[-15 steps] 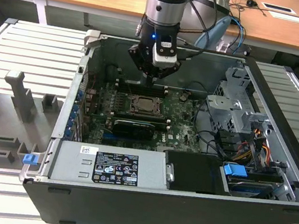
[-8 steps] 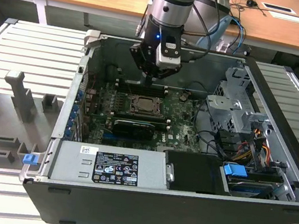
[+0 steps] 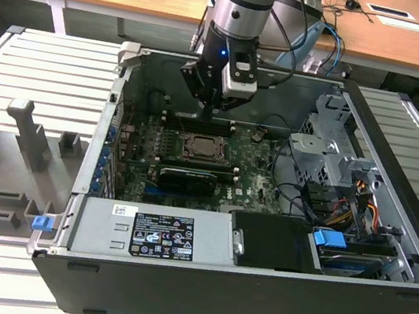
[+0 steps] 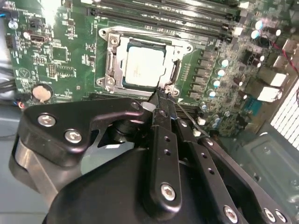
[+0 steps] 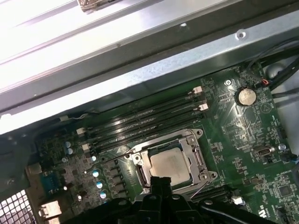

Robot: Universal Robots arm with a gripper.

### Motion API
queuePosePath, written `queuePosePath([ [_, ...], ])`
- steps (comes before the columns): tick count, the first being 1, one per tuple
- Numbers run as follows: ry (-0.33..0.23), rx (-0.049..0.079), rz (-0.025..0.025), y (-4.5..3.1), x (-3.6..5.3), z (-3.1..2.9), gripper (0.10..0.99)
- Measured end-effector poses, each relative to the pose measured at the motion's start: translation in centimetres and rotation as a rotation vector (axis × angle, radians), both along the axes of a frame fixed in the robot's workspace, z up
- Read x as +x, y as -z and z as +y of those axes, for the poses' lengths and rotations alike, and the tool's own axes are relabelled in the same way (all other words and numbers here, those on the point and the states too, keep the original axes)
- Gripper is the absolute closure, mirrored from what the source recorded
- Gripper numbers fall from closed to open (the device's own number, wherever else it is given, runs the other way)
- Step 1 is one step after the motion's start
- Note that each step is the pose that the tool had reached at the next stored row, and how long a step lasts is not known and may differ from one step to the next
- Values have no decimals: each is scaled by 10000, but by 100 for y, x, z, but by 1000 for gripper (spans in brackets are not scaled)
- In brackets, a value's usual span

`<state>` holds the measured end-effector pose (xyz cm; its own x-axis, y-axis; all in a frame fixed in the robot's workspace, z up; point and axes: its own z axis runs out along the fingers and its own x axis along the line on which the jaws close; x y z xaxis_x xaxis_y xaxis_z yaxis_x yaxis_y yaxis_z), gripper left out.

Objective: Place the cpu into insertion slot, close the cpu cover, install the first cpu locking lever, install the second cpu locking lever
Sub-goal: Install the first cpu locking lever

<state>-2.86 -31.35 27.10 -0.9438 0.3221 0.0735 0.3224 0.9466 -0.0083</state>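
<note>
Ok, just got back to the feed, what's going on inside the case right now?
The arm's pincer is down inside the open computer case. The cpu already sits in its slot, and the cpu cover looks folded down around it in both wrist views. The pincer's tip is hovering above that cover. Whether anything is latched yet I cannot tell.
</note>
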Motion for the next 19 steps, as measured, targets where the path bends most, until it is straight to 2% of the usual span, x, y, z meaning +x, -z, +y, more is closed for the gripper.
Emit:
queuePosePath([
  [2,-68,1,-292,1,-2,0,980],
  [3,-105,2,-405,3,-2,0,980],
  [5,-243,6,-542,7,-2,-1,980],
  [6,-431,11,-570,12,-1,-1,980],
  [13,-1686,45,-573,17,-2,-1,980],
  [19,-1873,51,-574,17,-44,-1,980],
])
